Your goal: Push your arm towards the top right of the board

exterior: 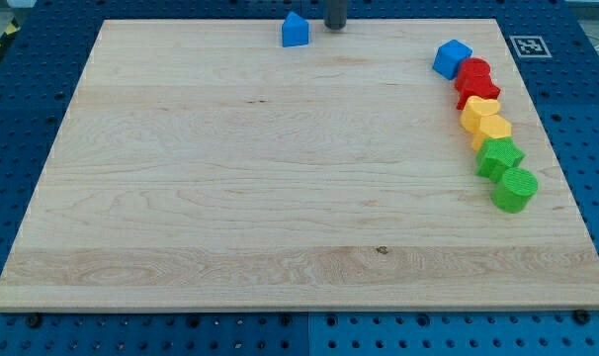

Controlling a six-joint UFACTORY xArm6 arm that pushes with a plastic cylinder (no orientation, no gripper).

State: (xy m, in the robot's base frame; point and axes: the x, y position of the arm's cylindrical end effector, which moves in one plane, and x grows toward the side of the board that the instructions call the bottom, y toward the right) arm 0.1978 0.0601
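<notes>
My tip (335, 27) touches down at the top edge of the wooden board (280, 198), just right of centre. A blue house-shaped block (295, 30) stands a little to its left, apart from it. Near the top right a blue block (452, 58) heads a curved row running down the right side: two red blocks (474, 72) (477, 92), a yellow block (479, 112), a yellow hexagonal block (493, 132), a green block (499, 156) and a green cylinder (515, 188). The row lies well to the right of my tip.
A blue perforated table (23, 119) surrounds the board. A black and white marker tag (528, 45) lies off the board's top right corner.
</notes>
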